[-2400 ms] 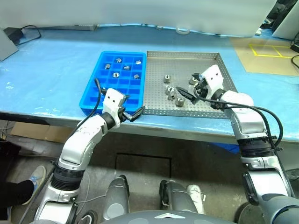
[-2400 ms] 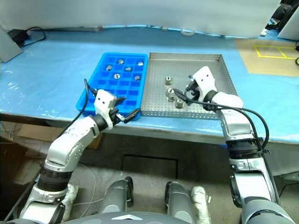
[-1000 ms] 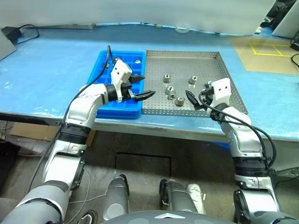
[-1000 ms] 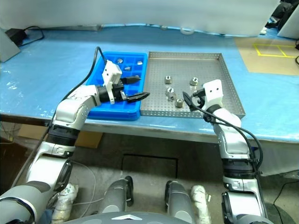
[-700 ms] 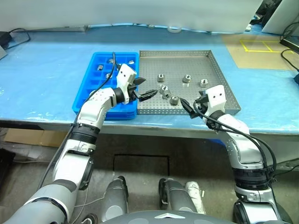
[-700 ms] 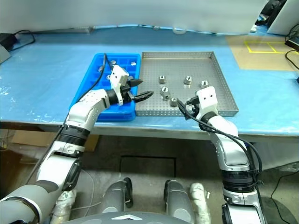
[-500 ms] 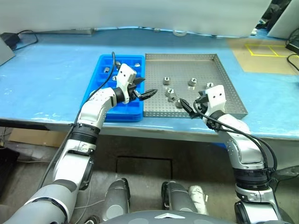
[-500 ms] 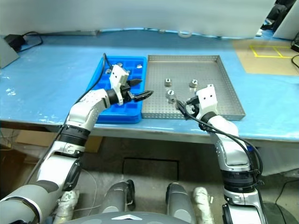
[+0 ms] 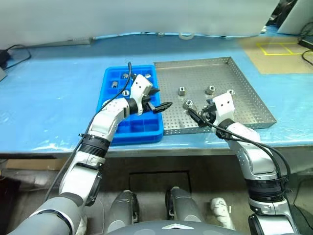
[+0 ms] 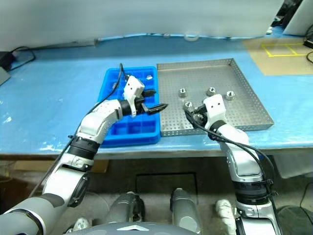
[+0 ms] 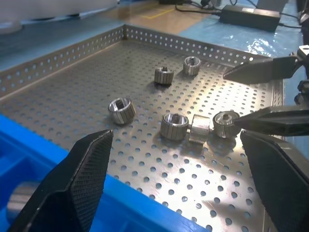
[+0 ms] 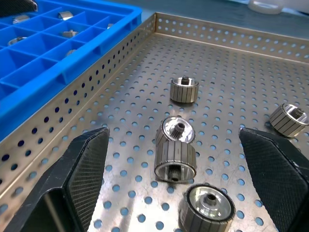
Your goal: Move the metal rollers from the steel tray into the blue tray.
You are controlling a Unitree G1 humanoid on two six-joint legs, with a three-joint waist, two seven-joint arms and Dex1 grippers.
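I see both end effectors spread wide, holding nothing; left end effector (image 9: 164, 99) hangs over the seam between blue tray (image 9: 110, 128) and steel tray (image 9: 254, 100); right end effector (image 9: 194, 116) sits just beside three clustered metal rollers (image 12: 175, 164); more rollers lie in the blue tray's far compartments.

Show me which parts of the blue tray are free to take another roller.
In the blue tray, the compartments along the near rim look free. The far rows by the steel tray hold rollers; the open left gripper hangs over that side, so it is crowded.
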